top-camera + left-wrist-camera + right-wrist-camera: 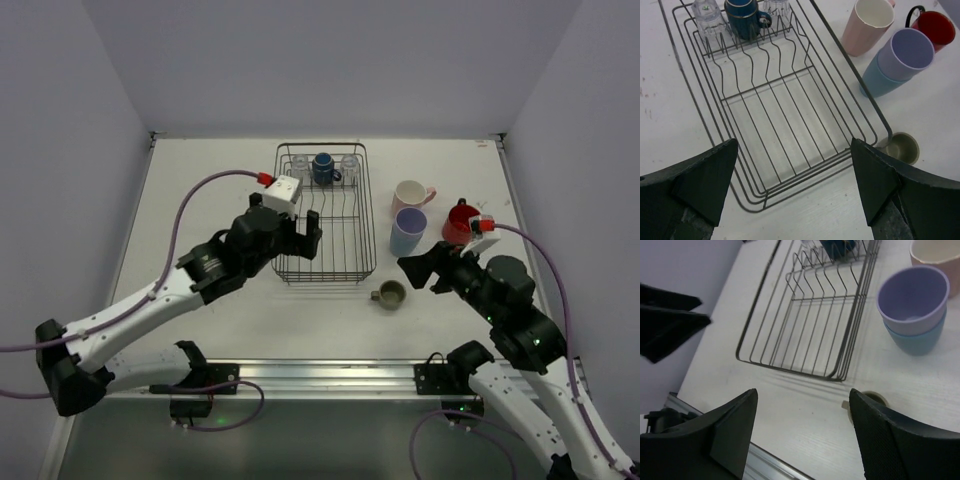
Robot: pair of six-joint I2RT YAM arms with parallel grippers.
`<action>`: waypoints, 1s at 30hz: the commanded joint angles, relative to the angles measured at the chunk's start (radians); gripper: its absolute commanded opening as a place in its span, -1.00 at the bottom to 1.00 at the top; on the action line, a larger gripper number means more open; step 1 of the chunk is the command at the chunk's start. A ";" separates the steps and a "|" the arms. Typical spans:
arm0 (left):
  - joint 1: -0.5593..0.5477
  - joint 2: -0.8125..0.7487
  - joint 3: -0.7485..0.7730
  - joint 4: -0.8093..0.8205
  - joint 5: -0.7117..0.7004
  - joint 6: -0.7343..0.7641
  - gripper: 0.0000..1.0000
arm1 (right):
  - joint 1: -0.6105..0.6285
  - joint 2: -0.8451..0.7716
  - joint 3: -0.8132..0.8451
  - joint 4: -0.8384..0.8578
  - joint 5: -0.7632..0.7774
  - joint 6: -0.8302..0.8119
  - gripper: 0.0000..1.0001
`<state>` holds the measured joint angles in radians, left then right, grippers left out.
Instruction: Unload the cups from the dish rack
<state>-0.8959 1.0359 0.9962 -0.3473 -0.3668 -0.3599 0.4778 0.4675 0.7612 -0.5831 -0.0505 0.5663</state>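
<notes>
- Although only three pieces are counted inside it, the dish rack [335, 235] is entered first: mid-table between the arms, its near half bare wire.
- Dark blue mug [323, 168]: stood mouth-down among the prongs at the rack's far end. It is hemmed in by wire, so a lift straight upward is judged necessary.
- Clear glasses [707, 15] and [777, 7]: lodged at either side of that mug. Which way up they stand cannot be told.
- Pink cup [410, 195], red mug [459, 222], and lavender cup [408, 232] nested inside a light blue cup [880, 80]: grouped on the table right of the rack, apart from it. The nesting is judged to save room.
- Olive-green cup [389, 294]: set upright, alone, just beside the rack's near right corner.
- Left gripper [793, 145]: jaws spread wide, nothing held. It is poised over the rack's near end and aimed toward the far row, a stance judged suited to reaching it.
- Right gripper [802, 392]: jaws spread wide, nothing held, hung above the table near the olive-green cup.
</notes>
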 commanded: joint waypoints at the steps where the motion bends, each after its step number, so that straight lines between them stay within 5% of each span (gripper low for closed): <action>1: 0.031 0.172 0.103 0.097 -0.046 -0.016 0.96 | 0.004 -0.059 0.035 0.083 -0.066 -0.013 0.48; 7: 0.219 0.441 0.272 0.206 0.115 -0.018 0.82 | 0.004 -0.142 0.001 0.092 -0.075 -0.026 -0.31; 11: 0.248 0.637 0.450 0.212 0.072 0.042 0.71 | 0.004 -0.181 -0.039 0.118 -0.107 -0.022 -0.54; 24: 0.357 0.943 0.670 0.234 -0.052 0.070 0.27 | 0.004 -0.175 -0.077 0.144 -0.160 -0.049 -0.56; 30: 0.385 1.041 0.752 0.205 -0.050 0.082 0.24 | 0.004 -0.159 -0.079 0.155 -0.158 -0.059 -0.56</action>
<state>-0.5224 2.0483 1.6772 -0.1738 -0.3798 -0.2935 0.4778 0.2890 0.6785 -0.4740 -0.1802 0.5304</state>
